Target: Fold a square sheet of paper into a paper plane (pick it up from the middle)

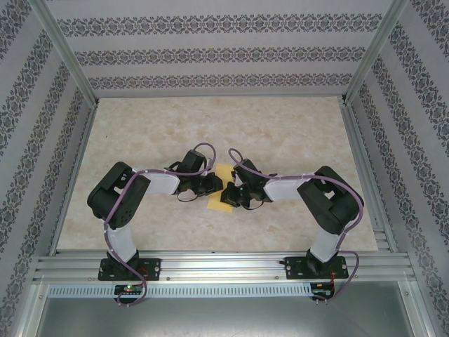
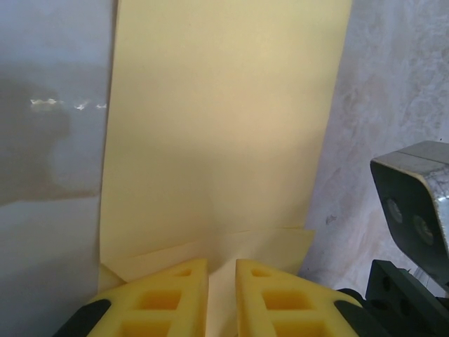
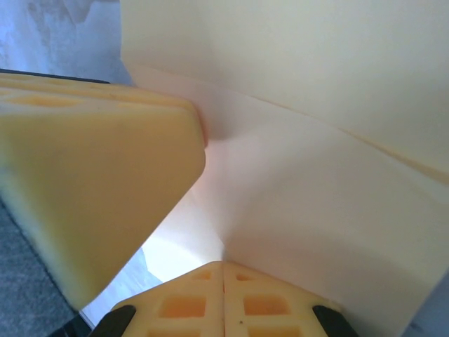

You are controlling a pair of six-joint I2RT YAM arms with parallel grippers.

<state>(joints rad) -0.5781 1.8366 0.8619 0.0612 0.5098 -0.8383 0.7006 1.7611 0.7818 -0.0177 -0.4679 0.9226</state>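
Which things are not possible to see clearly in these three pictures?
Top external view: the middle of the square sheet of paper is hidden under the left gripper and the right gripper, so its folds cannot be read.
Left wrist view: the top edge cuts off the sheet's far end; whether the fingers pinch it is unclear.
Right wrist view: very close; a large yellow pad covers the sheet's left part.

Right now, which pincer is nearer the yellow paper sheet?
Neither: both are at the yellow paper sheet, left pincer at its left side, right pincer at its right.
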